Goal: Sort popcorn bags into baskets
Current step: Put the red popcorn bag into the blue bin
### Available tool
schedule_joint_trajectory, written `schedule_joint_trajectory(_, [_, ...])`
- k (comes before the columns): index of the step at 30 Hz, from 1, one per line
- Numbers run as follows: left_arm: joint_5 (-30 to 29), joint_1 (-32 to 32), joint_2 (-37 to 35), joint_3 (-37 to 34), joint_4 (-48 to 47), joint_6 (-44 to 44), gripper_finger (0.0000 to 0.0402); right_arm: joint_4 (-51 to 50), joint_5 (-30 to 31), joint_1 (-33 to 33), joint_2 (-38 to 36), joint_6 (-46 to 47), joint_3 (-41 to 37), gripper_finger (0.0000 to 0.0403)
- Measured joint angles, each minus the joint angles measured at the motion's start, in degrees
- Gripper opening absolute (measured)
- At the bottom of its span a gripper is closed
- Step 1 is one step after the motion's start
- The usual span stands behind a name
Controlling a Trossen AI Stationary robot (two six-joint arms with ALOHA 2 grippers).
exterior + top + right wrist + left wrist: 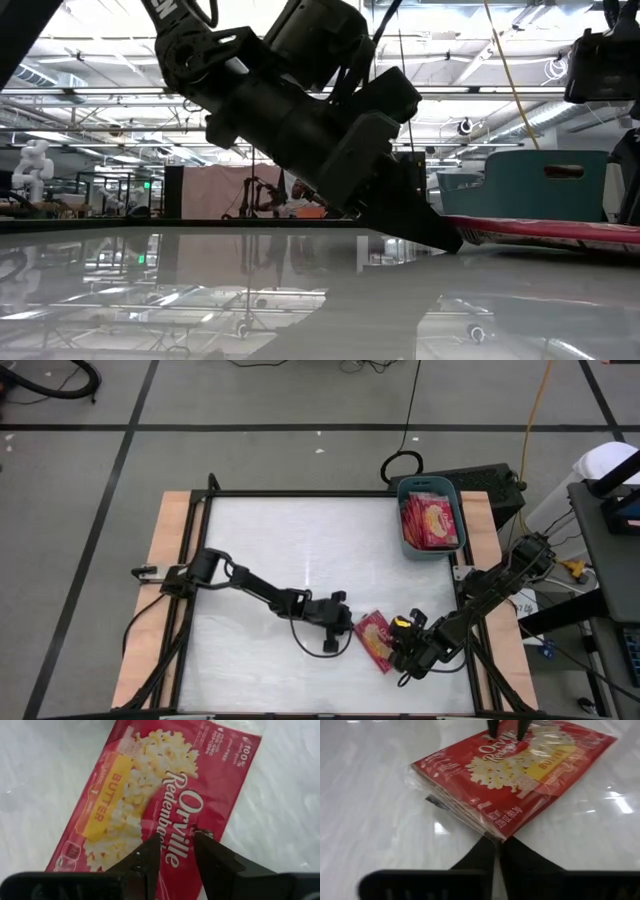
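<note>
One red popcorn bag [373, 638] lies flat on the white table near its front edge, picture face up; it also shows in the left wrist view [520, 775] and the right wrist view [150, 795]. My left gripper [350, 628] is shut, its tips at the bag's left edge. My right gripper [177, 840] stands over the bag's right part, pointing down, fingers slightly apart. The teal basket [402, 520] stands at the far right with several red bags inside. My left gripper meets the bag's left edge [496, 836] with the tips of its shut fingers [445, 240], coming slanting down from the table's left. The bag lies flat on the table. My right gripper's fingertips [200, 837] stand on the bag's printed face from above; whether they touch it I cannot tell.
The basket also shows in the low view [540, 185], behind the flat bag [550, 232]. The white tabletop [300, 550] is bare in the middle and on the left. Wooden rims [170, 560] frame the table; cables lie beyond the far edge.
</note>
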Motion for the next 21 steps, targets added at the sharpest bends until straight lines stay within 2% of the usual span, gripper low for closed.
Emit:
schedule_joint_trajectory(3, [1.87, 0.47, 0.02, 0.0, -0.2, -0.01, 0.0006, -0.04, 0.99, 0.0, 0.0, 0.04, 0.01, 0.0113])
schedule_joint_trajectory(11, [1.03, 0.18, -0.61, 0.0, -0.99, 3.14, 0.0003, -0.16, 2.45, 0.02, -0.33, 0.01, 0.01, 0.0113])
schedule_joint_trajectory(15, [-2.17, -0.3, -1.9, -0.04, -2.03, 8.93, 0.0002, -0.45, 5.32, 0.02, -2.55, 0.82, 0.03, 0.0113])
schedule_joint_trajectory(21, [-7.6, -2.14, -2.57, -0.06, -1.04, 18.73, 0.0001, -0.43, 5.4, 0.51, -8.77, 3.1, 0.08, 0.0114])
